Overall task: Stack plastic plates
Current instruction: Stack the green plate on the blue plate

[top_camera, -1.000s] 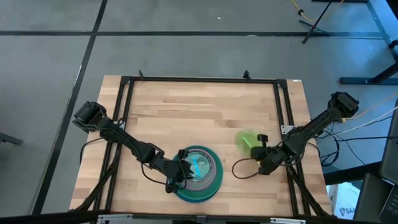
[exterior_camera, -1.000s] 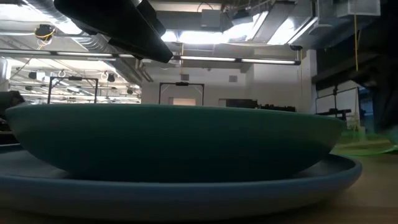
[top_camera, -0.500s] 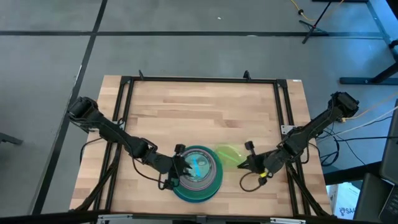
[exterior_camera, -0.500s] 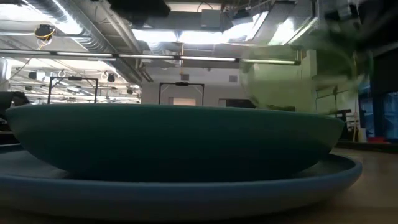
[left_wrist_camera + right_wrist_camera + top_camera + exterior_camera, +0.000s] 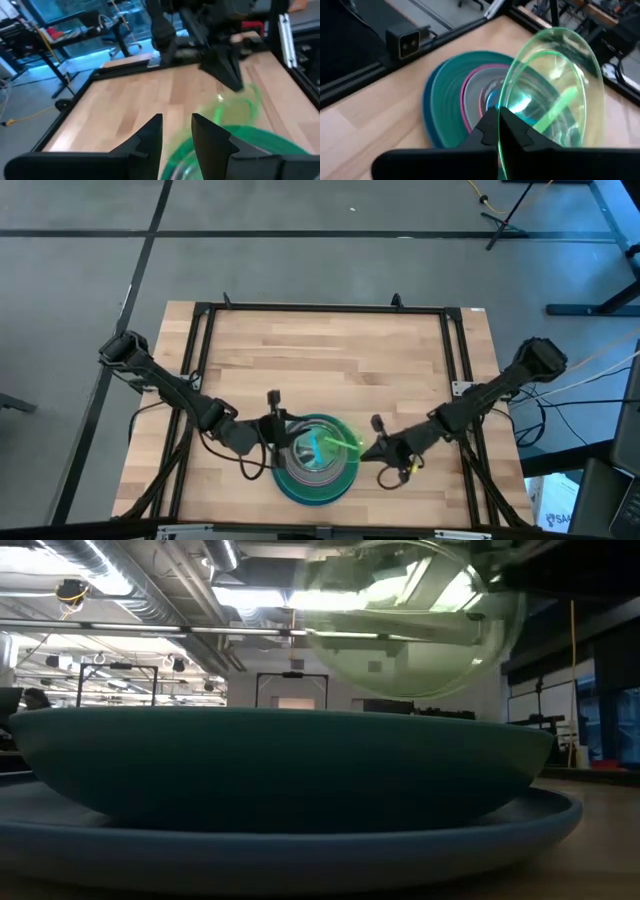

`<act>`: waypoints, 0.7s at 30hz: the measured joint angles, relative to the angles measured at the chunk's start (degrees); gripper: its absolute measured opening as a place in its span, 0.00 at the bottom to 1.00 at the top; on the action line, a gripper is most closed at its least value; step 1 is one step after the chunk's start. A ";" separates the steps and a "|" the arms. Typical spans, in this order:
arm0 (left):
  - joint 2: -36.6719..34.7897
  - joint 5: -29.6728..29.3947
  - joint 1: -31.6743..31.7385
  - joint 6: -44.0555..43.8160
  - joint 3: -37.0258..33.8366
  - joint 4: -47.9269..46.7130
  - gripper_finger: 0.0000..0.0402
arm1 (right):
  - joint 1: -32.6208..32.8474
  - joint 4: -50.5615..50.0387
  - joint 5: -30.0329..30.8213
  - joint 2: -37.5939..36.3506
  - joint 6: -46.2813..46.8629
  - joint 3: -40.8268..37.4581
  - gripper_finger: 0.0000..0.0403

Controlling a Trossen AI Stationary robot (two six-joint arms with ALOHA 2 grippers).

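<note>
The stack of plates [image 5: 300, 480] sits near the table's near edge, a large blue plate [image 5: 427, 107] at the bottom, with green, magenta [image 5: 470, 82] and small clear ones above. In the low view a teal plate [image 5: 280, 765] rests on the blue one [image 5: 300, 855]. My right gripper [image 5: 368, 450] is shut on the translucent lime plate [image 5: 340, 444], held over the stack's right part. My left gripper [image 5: 274, 430] is part open above the stack's far left part, touching nothing. My right gripper pinches the lime plate's rim [image 5: 506, 109] between its two shut fingers [image 5: 490, 125], coming level from the table's right. The plate is lifted clear and stands tilted steeply above the stack [image 5: 410, 620], its hollow side toward the gripper.
A black metal frame [image 5: 320, 308] runs along the table's edges. Bare wood [image 5: 330, 365] lies free on the far half of the table. A small camera box [image 5: 409, 41] stands at the near edge beside the stack.
My right gripper has lifted the lime plate off the table to the right of the stack and carried it left and nearward over the stack, tipping it up. My left gripper has drawn back from the stack's left rim up and toward the far side.
</note>
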 joint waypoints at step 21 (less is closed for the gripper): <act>0.04 -0.11 0.29 -0.03 0.00 -0.48 0.24 | -8.06 2.64 -7.56 17.99 -0.57 10.73 0.00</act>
